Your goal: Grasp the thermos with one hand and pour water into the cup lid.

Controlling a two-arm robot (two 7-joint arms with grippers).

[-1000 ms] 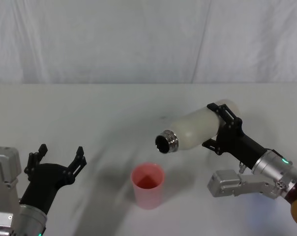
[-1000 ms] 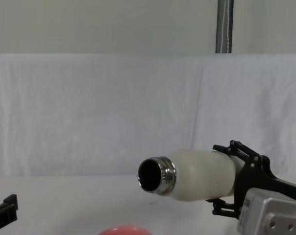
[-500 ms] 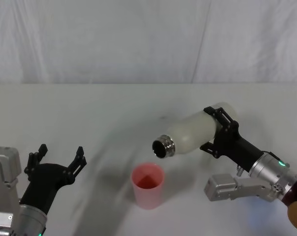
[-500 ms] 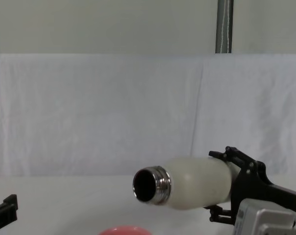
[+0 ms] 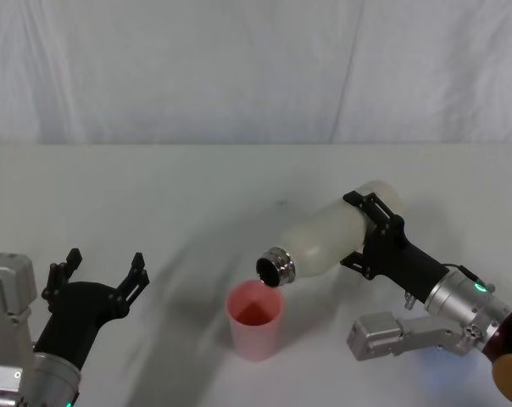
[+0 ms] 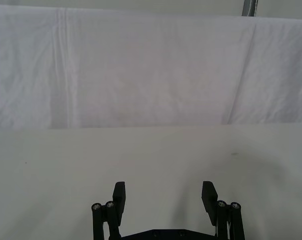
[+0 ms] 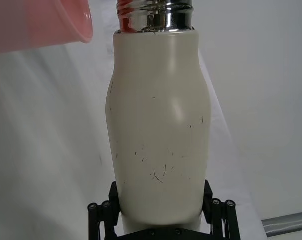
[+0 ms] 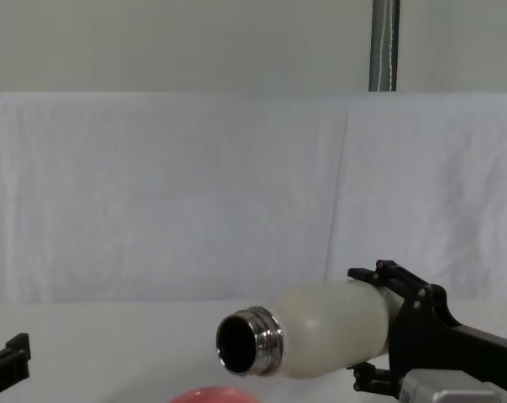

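The right gripper (image 5: 370, 233) clamps the thermos (image 5: 328, 237), tipped over the cup lid; no water visible yet. The left gripper (image 5: 99, 275) waits open, near left.

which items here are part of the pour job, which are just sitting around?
In the job:
- thermos, tipped on its side, open steel neck just above the cup lid
- cup lid, pink, upright on the table
- right gripper, jaws shut on the thermos's base end

Just there:
- left gripper, jaws open, idle at the near left
- table
- white backdrop cloth
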